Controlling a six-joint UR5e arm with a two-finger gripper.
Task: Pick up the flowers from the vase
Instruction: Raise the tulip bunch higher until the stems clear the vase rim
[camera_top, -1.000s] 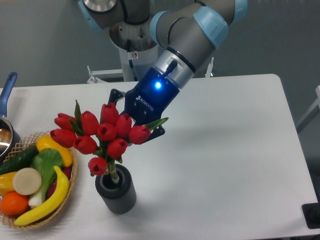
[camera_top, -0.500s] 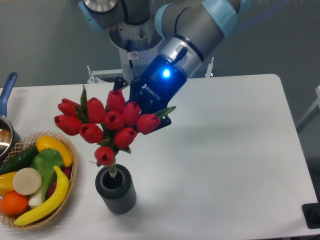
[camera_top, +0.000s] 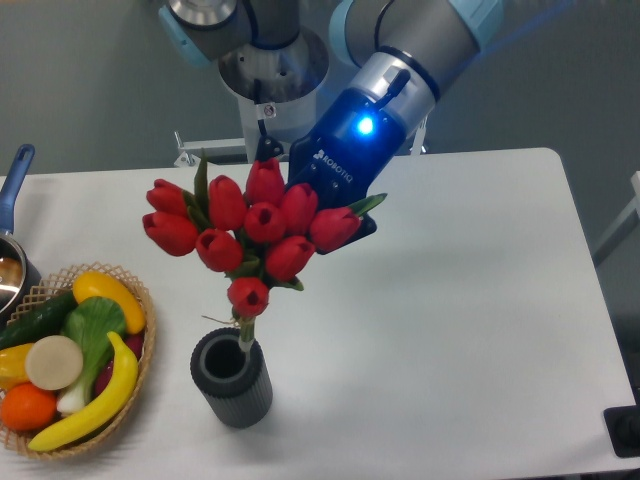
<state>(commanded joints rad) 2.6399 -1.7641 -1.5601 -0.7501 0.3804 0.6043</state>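
The flowers (camera_top: 250, 225), a bunch of red tulip buds with green leaves, hang above the table. Their stem ends (camera_top: 245, 335) still reach the mouth of the vase (camera_top: 232, 380), a dark grey ribbed pot near the front edge. My gripper (camera_top: 300, 215) sits behind the blooms with its blue body slanting up to the right. It is shut on the bunch, and the buds hide its fingertips.
A wicker basket (camera_top: 140, 375) holding a banana, an orange and vegetables stands left of the vase. A pot with a blue handle (camera_top: 15, 180) sits at the far left edge. The white table (camera_top: 450, 320) stretches to the right.
The gripper has lifted the flowers up and to the right. The stems have slid nearly out of the vase, which stayed in place.
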